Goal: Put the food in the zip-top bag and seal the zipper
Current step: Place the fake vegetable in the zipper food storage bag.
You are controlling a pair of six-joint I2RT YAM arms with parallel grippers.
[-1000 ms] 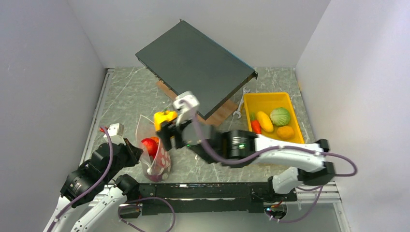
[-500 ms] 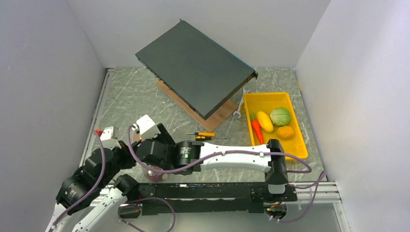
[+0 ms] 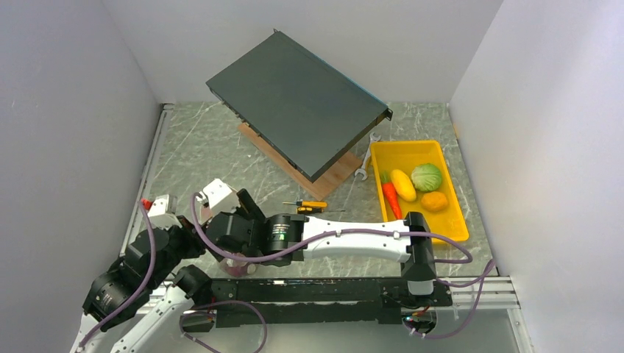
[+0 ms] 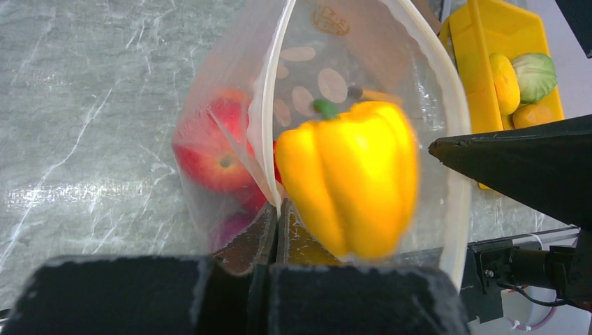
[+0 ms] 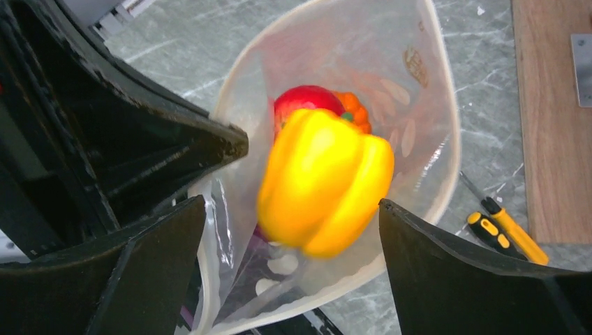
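Note:
The clear dotted zip-top bag (image 4: 433, 139) stands with its mouth held wide. My left gripper (image 4: 277, 220) is shut on its whitish zipper strip (image 4: 269, 125) at the near rim. My right gripper (image 5: 292, 206) is open just above the mouth, covering the bag in the top view (image 3: 221, 235). A yellow pepper (image 5: 324, 181), blurred, is loose between the spread fingers, in the bag's mouth. A red piece (image 5: 304, 101) and an orange piece (image 5: 354, 108) lie inside. A carrot (image 3: 389, 196), a yellow piece (image 3: 403, 184), a cabbage (image 3: 426, 177) and an orange piece (image 3: 434, 201) sit in the tray.
The yellow tray (image 3: 383, 151) stands at the right. A yellow-handled screwdriver (image 3: 313, 207) lies just right of the bag. A large dark panel (image 3: 294, 99) rests tilted on a wooden board (image 5: 551, 118) at the back, with a wrench (image 3: 366, 165) beside it.
My right arm swung left and down from the table's middle to over the bag, carrying the yellow pepper. Its fingers now stand apart and the pepper is loose in the bag's mouth.

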